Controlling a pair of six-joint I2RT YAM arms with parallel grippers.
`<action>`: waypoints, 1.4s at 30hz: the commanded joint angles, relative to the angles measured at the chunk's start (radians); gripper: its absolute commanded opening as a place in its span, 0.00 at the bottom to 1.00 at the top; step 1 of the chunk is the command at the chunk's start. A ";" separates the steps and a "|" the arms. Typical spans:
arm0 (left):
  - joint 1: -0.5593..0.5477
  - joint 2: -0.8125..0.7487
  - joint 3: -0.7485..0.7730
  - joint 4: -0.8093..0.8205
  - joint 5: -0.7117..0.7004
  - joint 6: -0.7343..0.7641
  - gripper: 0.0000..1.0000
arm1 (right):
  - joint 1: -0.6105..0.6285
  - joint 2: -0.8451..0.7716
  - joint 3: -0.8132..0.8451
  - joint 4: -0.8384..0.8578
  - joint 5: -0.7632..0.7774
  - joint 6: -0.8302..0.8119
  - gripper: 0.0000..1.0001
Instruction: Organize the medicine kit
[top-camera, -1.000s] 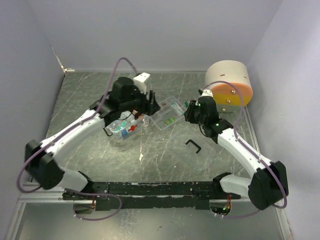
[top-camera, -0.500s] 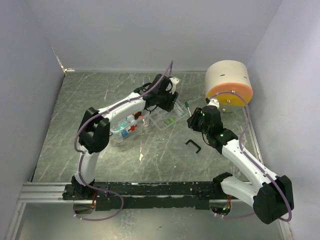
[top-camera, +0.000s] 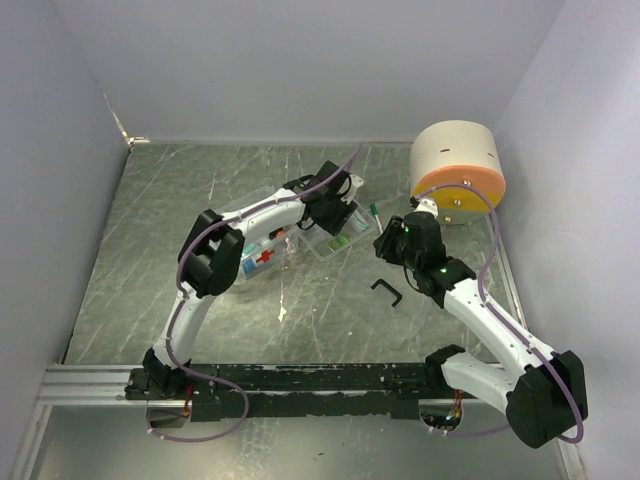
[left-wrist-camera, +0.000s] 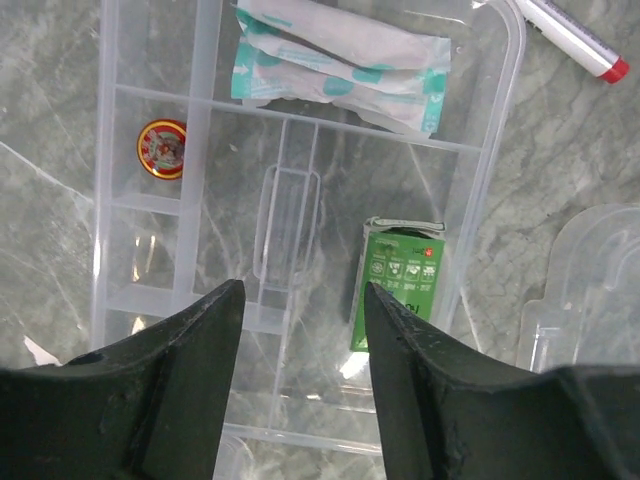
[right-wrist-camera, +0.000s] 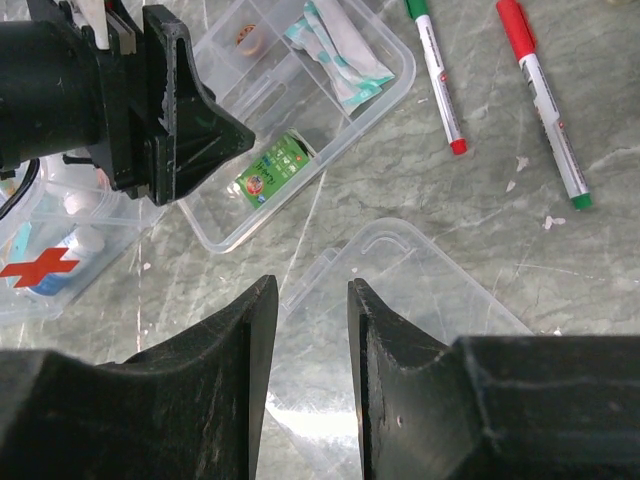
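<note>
The clear divided box (left-wrist-camera: 488, 170) holds wrapped plaster packs (left-wrist-camera: 340, 55), a small red-and-gold tin (left-wrist-camera: 162, 148) and a green carton (left-wrist-camera: 397, 282). My left gripper (left-wrist-camera: 303, 290) is open and empty, hovering just above the box's middle compartments; it also shows in the top view (top-camera: 338, 220). My right gripper (right-wrist-camera: 311, 290) is open and empty above the loose clear lid (right-wrist-camera: 440, 290), which lies flat on the table beside the box (right-wrist-camera: 215, 225). In the top view the right gripper (top-camera: 387, 243) is just right of the box (top-camera: 345, 243).
A first-aid case with a red cross (top-camera: 262, 256) lies left of the box. Two markers (right-wrist-camera: 437, 75) (right-wrist-camera: 545, 95) lie beyond the lid. A black hook-shaped piece (top-camera: 387, 290) lies nearer the arm bases. A cream-and-orange drum (top-camera: 457, 172) stands at the back right.
My left arm has swung right, from over the first-aid case to over the divided box. My right gripper has drawn back slightly toward the arm bases.
</note>
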 joint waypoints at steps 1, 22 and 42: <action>0.012 0.038 0.059 -0.015 -0.004 0.041 0.60 | 0.000 -0.008 -0.006 0.000 -0.001 0.003 0.34; 0.028 0.143 0.109 -0.036 -0.026 0.106 0.39 | 0.001 0.012 0.004 -0.013 0.008 0.006 0.32; 0.027 0.113 0.112 -0.014 -0.015 0.119 0.27 | 0.000 0.003 0.022 -0.019 0.020 0.006 0.31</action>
